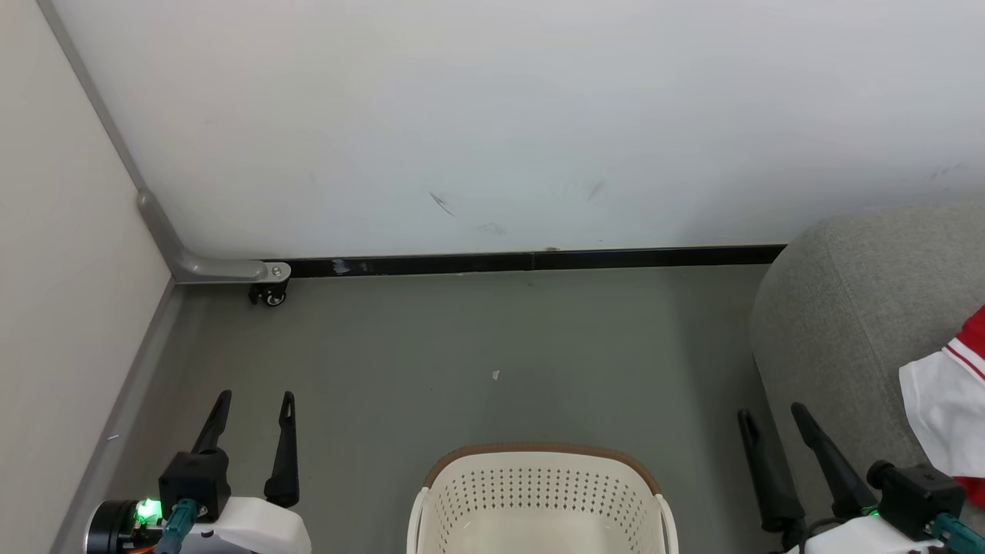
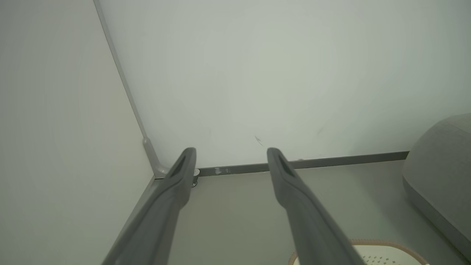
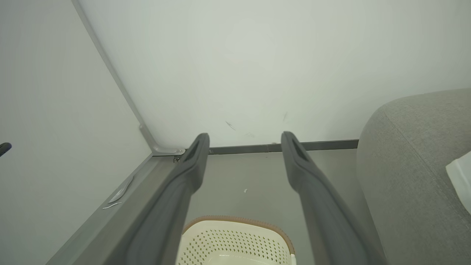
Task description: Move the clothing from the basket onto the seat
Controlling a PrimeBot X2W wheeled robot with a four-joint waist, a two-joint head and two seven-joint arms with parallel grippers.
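Closest to me, the left gripper sits at the lower left with its two dark fingers spread apart, grey floor showing between them. The right gripper sits at the lower right, its fingers spread as well and leaning slightly left, just beside the front of the seat. Between the two arms, at the bottom middle, stands the basket. It is cream with a brown rim, and the part of its inside that I can see is perforated wall. It is well apart from either gripper.

Beyond the basket a small pale scrap lies on the floor. Farther back on the left, a grey metal foot with a small black caster marks the corner where a cream side panel meets the white wall. A black skirting strip runs along the foot of that wall as far as the seat. The stretch of floor between basket and seat is open.

The clothing lies on the seat at the right edge, just beyond the right gripper and not touching it. I see a crumpled white panel, red fabric above and below it, and a red-and-white striped trim. The rest is cut off by the frame edge.
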